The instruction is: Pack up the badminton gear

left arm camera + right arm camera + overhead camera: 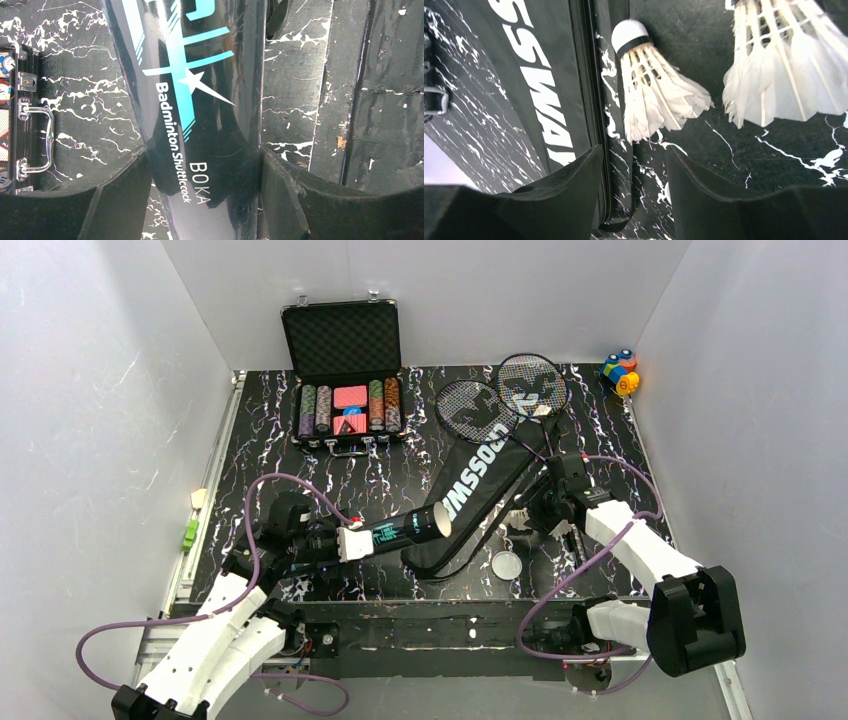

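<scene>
White feather shuttlecock lies just ahead of the right pincer, long axis pointing away, cork farthest; jaws apart, empty. Left pincer grasps the black teal-printed tube.

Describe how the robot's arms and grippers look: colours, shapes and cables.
The left arm and right arm: white shells, chunky black joints, each trailing a looping purple cable. The left gripper and right gripper: two broad, matte black fingers.
</scene>
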